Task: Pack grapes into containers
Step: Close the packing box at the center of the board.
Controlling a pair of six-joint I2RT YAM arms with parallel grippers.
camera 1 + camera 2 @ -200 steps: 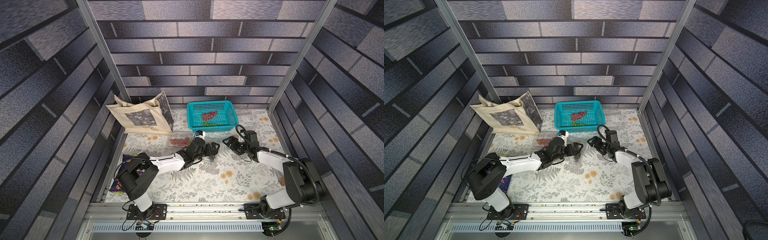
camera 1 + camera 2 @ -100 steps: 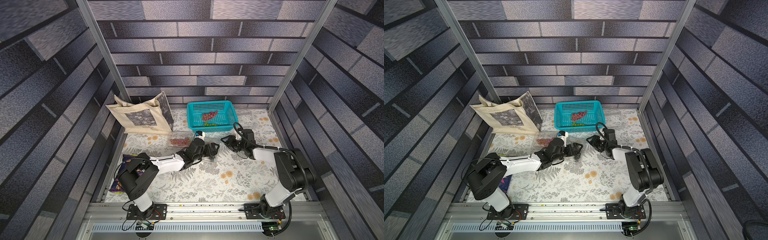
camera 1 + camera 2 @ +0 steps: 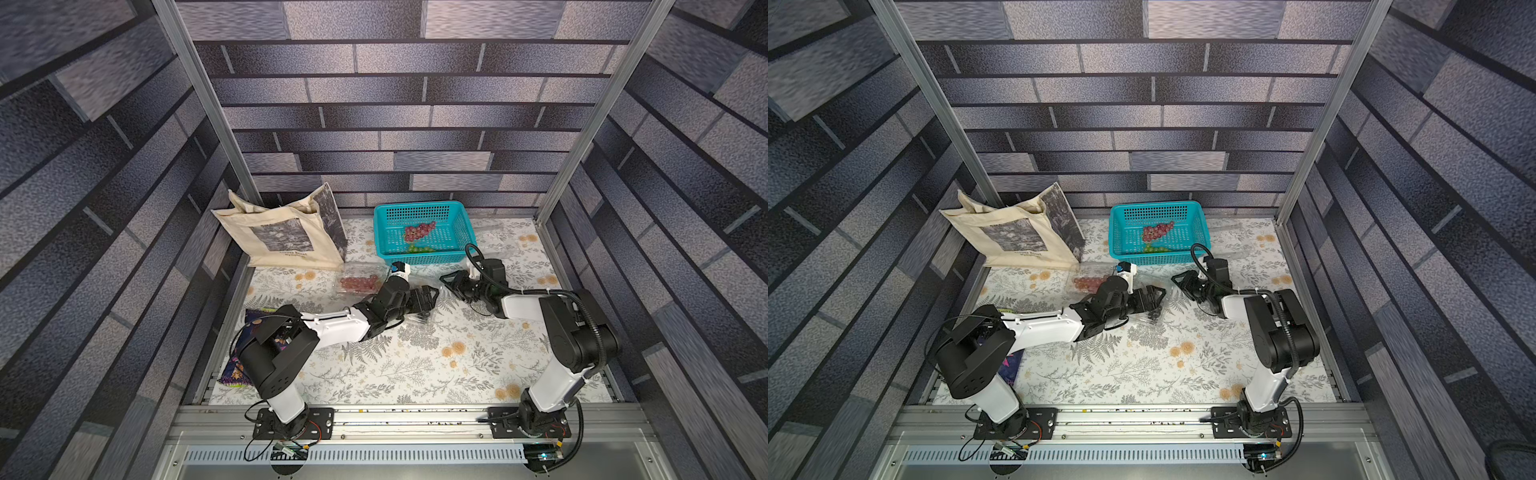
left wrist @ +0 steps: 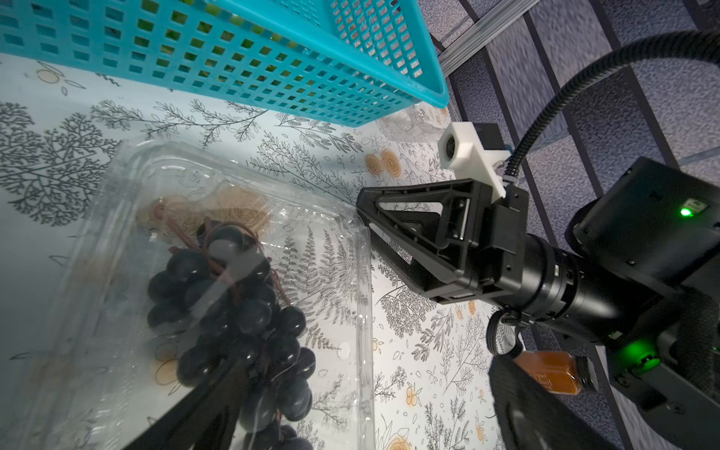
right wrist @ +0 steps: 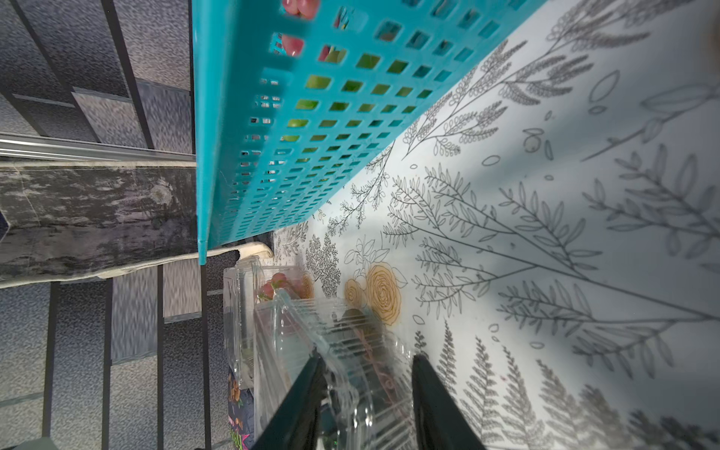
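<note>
A clear container (image 3: 419, 318) sits mid-table with a bunch of dark grapes (image 4: 241, 311) inside. My left gripper (image 3: 430, 297) stands wide open over it, holding nothing. One of its fingers (image 4: 210, 409) is by the grapes and the other is outside the rim (image 4: 364, 311). My right gripper (image 5: 366, 362) straddles a corner of this container. One finger (image 5: 307, 389) lies against the plastic, and a gap still shows between the jaws. A second container (image 3: 359, 282) holds red grapes. More red grapes (image 3: 419, 230) and green grapes (image 3: 422, 249) lie in the teal basket (image 3: 415, 206).
A beige tote bag (image 3: 282, 232) stands at the back left, close to the container of red grapes. Another clear container (image 3: 496, 237) lies to the right of the basket. A colourful pouch (image 3: 239, 365) lies by the left arm's base. The two grippers are almost touching.
My right gripper has moved left to the dark-grape container's corner, and its jaws have narrowed around it. The left arm has not moved.
</note>
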